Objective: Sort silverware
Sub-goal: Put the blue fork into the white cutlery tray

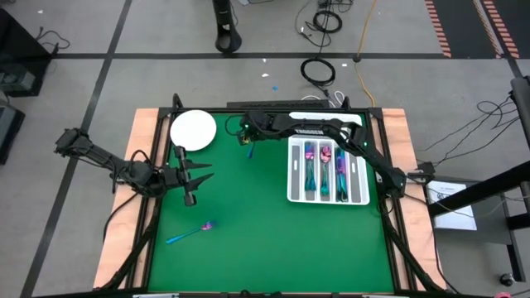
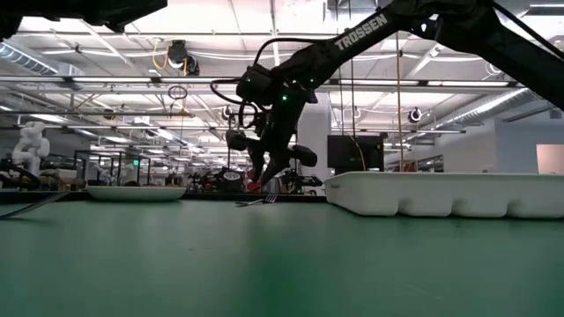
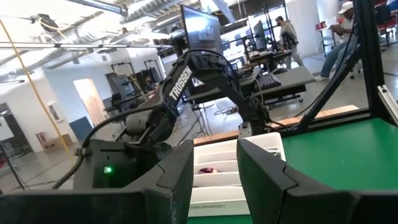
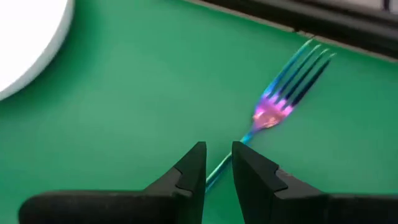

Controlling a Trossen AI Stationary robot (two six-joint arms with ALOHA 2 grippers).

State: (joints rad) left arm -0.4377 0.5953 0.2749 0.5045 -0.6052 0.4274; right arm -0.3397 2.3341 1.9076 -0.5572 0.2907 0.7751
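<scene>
The right gripper (image 4: 217, 163) is low over the far side of the green table (image 1: 265, 240), just beside the round white plate (image 1: 193, 130), and its two dark fingers (image 4: 186, 171) stand close together above the thin handle of a fork (image 4: 287, 87). The fork lies flat on the green mat, its tines pointing away from the gripper and its pink-and-blue neck just ahead of the fingertips; the handle runs back beneath them, and the jaws are still part open above the fork's handle, with the fork still lying on the table. In the low view the same gripper (image 2: 269, 180) reaches down toward the table surface left of the white compartmented tray (image 1: 328, 172), where several pieces of silverware already lie in the slots. One more piece of silverware (image 1: 190, 233) lies alone on the mat, near the left front. The left gripper (image 1: 195, 176) hangs over the left side of the table, apart from everything, its fingers parted with nothing between them
</scene>
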